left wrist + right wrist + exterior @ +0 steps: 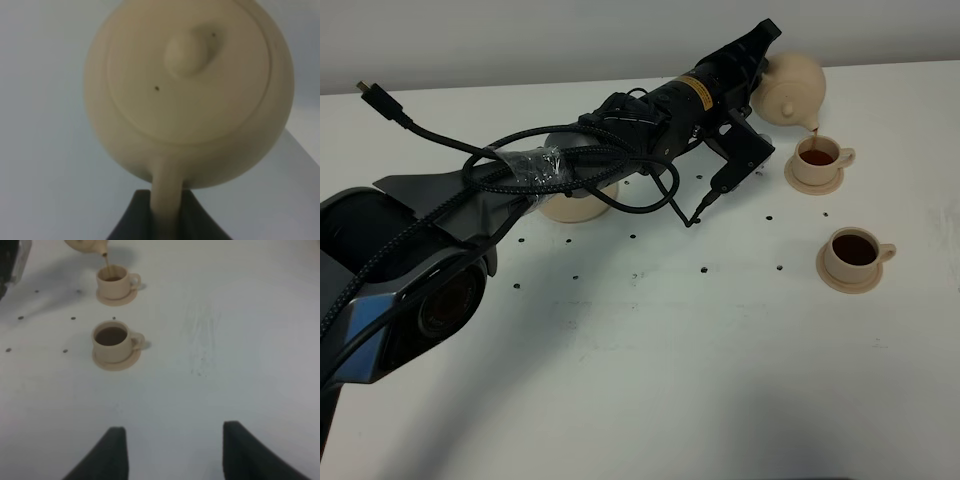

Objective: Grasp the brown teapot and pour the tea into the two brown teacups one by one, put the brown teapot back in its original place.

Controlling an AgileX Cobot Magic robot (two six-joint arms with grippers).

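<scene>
Two small tan ceramic teacups on saucers: nearer teacup filled with dark tea; farther teacup receiving the stream. Round tan ceramic teapot tilted above it, handle clenched in left hand. Wide tan saucer awaits its return. Right hand released.

place: robot lab bench | evidence: white table with dot grid, plain wall, cabled arm
</scene>
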